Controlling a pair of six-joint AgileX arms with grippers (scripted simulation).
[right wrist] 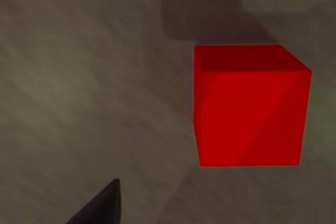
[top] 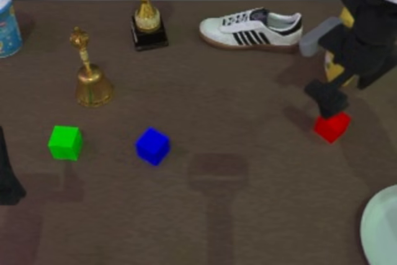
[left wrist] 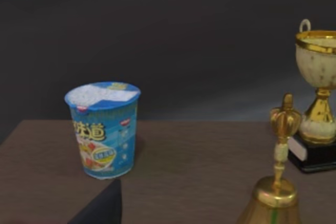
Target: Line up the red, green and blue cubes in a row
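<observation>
Red cube (top: 332,127) lying at 3 o'clock, under right gripper (top: 329,102).
Green cube (top: 65,143), blue cube (top: 152,146) sitting at 9 o'clock; finger state impossible to tell.

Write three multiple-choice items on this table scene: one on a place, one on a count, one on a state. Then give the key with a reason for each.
1. Where is the right gripper?
A. Over the green cube
B. Just above the red cube
C. Beside the shoe's heel

2. How many cubes lie left of the table's middle in the top view?
A. None
B. Two
C. Three

3. How does the red cube stand?
A. Resting on the table
B. Stacked on the blue cube
C. Lying on the plate

Key: B, the gripper hangs right over the red cube. B, the green cube and blue cube lie left. A, the red cube sits on the bare table, apart from the plate.
</observation>
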